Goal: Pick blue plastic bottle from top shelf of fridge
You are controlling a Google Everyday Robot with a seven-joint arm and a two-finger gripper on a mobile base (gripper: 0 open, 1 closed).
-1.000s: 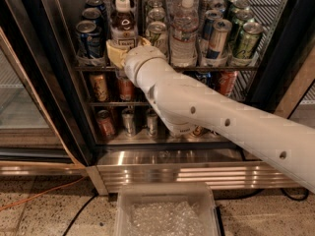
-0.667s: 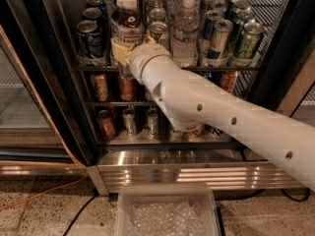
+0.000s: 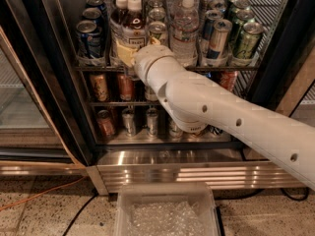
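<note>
The blue plastic bottle [image 3: 134, 27] has dark brown liquid, a white cap and a white label. My gripper holds it upright at the front of the top shelf [image 3: 93, 67] of the fridge [image 3: 51, 58], in the second lane from the left. A like bottle [image 3: 119, 14] stands behind it. My gripper [image 3: 136, 51] is at the bottle's lower part, right at the shelf's front lip, and hides its base. My white arm [image 3: 231, 122] reaches in from the lower right and covers part of the lower racks.
Blue cans [image 3: 88, 36] stand left of the bottle, a ribbed clear water bottle [image 3: 186, 31] and more cans [image 3: 244, 41] to its right. Two lower racks hold cans [image 3: 101, 87]. Below are the steel base grille [image 3: 162, 173], a clear plastic bin [image 3: 165, 213] and an orange cable [image 3: 39, 198].
The view has stayed the same. My gripper has moved slightly to the right, against the lower part of the brown bottle. The bottle is held in my gripper.
</note>
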